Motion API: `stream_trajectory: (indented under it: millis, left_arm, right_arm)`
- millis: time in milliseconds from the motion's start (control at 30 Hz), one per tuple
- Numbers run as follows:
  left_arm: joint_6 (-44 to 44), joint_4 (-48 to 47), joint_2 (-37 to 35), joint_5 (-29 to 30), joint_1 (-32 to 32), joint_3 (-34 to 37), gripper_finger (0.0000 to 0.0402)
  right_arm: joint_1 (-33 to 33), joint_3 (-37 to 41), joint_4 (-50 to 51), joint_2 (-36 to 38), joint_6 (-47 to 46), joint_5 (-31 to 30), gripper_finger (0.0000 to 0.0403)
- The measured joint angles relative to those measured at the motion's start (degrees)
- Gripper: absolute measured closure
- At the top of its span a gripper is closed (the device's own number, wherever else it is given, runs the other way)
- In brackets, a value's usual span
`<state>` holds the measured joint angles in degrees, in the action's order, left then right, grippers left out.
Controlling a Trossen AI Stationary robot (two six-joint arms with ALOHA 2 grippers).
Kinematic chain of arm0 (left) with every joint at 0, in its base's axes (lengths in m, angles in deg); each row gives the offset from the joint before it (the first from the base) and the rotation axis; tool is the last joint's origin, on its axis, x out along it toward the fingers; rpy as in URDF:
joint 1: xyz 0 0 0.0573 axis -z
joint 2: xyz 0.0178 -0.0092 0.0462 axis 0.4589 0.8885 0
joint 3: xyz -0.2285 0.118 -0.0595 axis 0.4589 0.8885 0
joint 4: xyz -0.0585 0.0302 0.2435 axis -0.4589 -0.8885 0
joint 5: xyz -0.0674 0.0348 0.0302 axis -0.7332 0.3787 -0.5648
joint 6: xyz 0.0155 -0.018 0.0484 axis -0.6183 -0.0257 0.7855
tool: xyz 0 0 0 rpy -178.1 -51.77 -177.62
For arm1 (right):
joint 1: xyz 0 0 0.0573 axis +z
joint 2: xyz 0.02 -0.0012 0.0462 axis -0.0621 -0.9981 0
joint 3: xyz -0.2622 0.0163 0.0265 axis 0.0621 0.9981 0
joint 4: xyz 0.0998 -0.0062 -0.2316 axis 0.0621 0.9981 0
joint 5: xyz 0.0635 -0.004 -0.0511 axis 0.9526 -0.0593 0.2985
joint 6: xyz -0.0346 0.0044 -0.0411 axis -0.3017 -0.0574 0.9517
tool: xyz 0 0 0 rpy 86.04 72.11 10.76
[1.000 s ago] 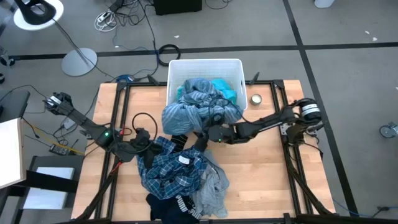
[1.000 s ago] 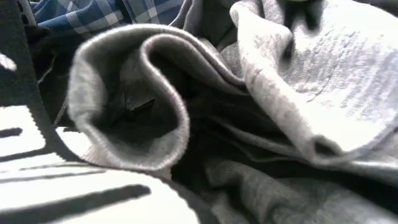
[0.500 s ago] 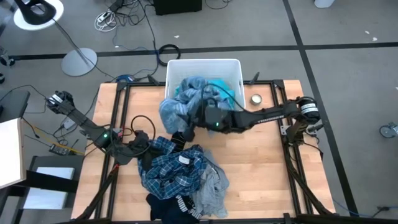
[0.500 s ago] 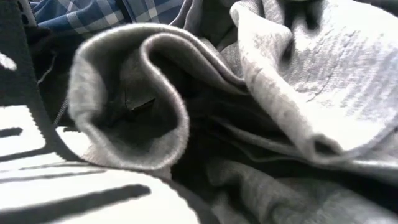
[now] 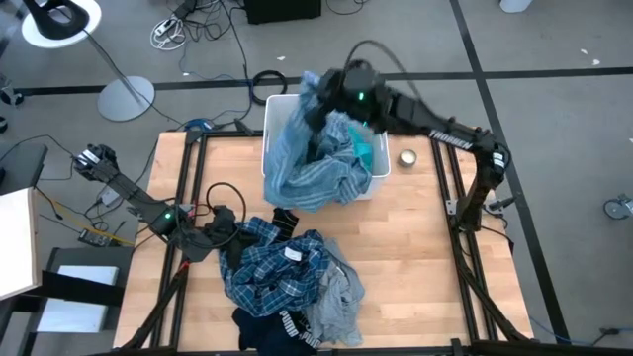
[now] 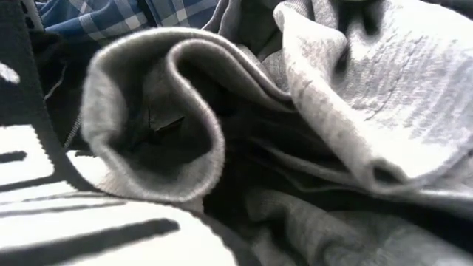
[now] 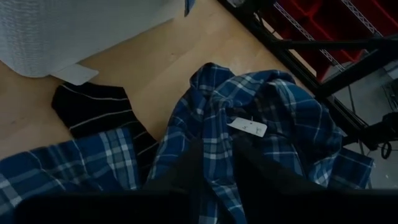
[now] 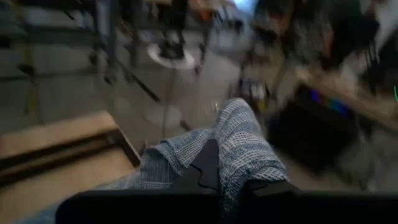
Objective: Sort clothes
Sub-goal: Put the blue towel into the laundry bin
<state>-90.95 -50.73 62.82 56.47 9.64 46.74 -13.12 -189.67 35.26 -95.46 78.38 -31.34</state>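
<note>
Presently, as seen from the high view, left to right:

Left gripper (image 5: 229, 233): lower left of centre, above the edge of the plaid shirt; its wrist view shows the fingers (image 7: 186, 171) over the blue-and-white cloth, though whether they pinch it cannot be told.

Plaid shirt (image 5: 277, 267): crumpled on the wooden table (image 5: 415, 257), lower centre, white tag showing.

Navy item with white lettering (image 5: 272, 331): bottom edge, touching the shirt.

Grey garment (image 5: 334, 302): just right of the navy item, filling the low view.

Dark striped piece (image 7: 93, 109): between shirt and bin.

White bin (image 5: 373, 104): upper centre, holding a turquoise top (image 5: 362, 153).

Grey-blue striped garment (image 5: 302, 163): hanging over the bin's front wall, lifted at its top.

Right gripper (image 5: 321, 94): raised over the bin's far left corner, fingers (image 8: 208, 165) pinching the striped cloth.
</note>
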Motion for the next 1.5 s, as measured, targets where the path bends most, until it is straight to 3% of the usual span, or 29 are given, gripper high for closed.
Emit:
stream_trajectory:
  millis: [67, 167, 300, 567, 833, 967, 1067, 1267, 1500]
  left_arm:
    - [0.04, -0.08, 0.00, 0.41, 0.02, 0.00, 0.0312]
    - [0.10, -0.71, 0.00, 0.47, -0.04, 0.00, 0.0312]
    - [0.28, -1.90, 0.02, 0.46, -0.13, 0.02, 0.0312]
    - [0.32, -1.54, 0.02, 0.73, -0.20, 0.02, 0.0312]
    - [0.18, -0.20, 0.02, 0.37, -0.20, 0.02, 0.0312]
    - [0.15, 1.62, 0.02, 0.25, -0.20, 0.02, 0.0312]
    - [-0.09, 1.69, 0.02, 0.19, -0.20, 0.02, 0.0312]
    - [-0.25, 2.92, 0.02, 0.10, -0.20, 0.02, 0.0312]
    - [-0.27, 2.54, 0.02, 0.10, -0.20, 0.02, 0.0312]
  right_arm:
    - [-1.71, -1.25, 8.33, 0.09, -7.02, 1.67, 0.0398]
    - [-3.33, -1.22, 20.17, -0.08, -17.91, 9.38, 0.0398]
    - [-3.81, 0.79, 29.30, -2.73, -22.85, 14.21, 0.0395]
    - [-4.12, 3.93, 28.89, -12.42, -22.97, 16.32, 0.0365]
    - [-7.49, 3.95, 28.68, -19.73, -23.10, 27.22, 0.0257]
    - [-9.51, 3.88, 30.05, -22.67, -23.10, 26.14, 0.0202]
    - [-10.34, 3.86, 33.69, -25.68, -23.11, 23.21, 0.0185]
    - [-11.07, 3.82, 38.08, -26.51, -21.81, 22.18, 0.0192]
    - [-11.46, -0.38, 39.37, -19.16, -20.76, 18.79, 0.0204]
